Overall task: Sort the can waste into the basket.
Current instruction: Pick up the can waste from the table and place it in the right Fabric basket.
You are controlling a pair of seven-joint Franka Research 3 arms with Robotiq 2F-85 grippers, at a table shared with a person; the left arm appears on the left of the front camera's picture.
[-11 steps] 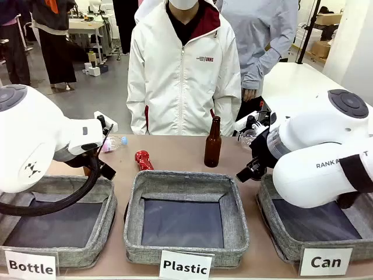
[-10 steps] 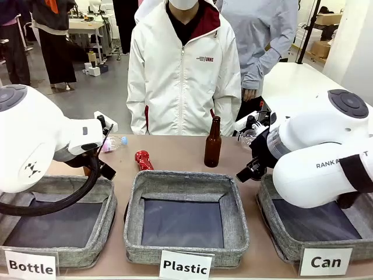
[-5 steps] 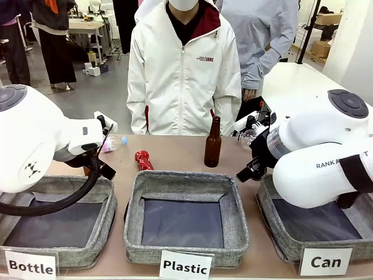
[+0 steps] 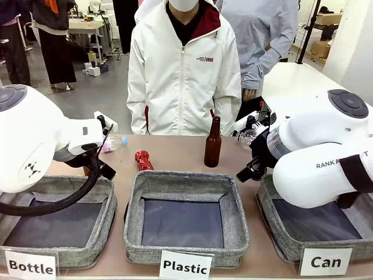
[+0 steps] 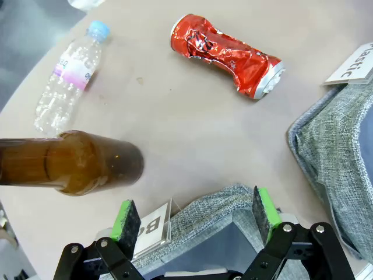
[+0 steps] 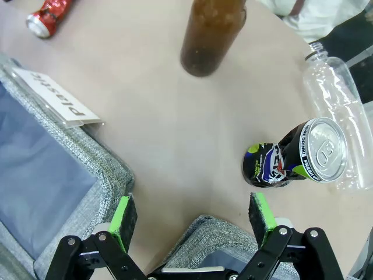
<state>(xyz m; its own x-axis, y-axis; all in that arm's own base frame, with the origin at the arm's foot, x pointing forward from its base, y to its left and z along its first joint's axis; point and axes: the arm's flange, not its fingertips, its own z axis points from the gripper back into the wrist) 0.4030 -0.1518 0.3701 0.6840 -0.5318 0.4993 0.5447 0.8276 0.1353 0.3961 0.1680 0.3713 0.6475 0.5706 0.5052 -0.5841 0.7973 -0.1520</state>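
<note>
Red can (image 5: pixel 227 55) lies flat, dark can (image 6: pixel 291 157) stands upright; left hand (image 5: pixel 194 207), right hand (image 6: pixel 191 207) spread wide, empty.

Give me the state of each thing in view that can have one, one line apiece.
Red can, crushed, lying on its side on the table.
Dark can, upright on the table.
Can basket, no can seen inside.
Plastic basket, empty.
Brown bottle, upright.
Blue-capped plastic bottle, capped, lying on its side.
Left tool, open, holding nothing.
Right tool, open, holding nothing.
</note>
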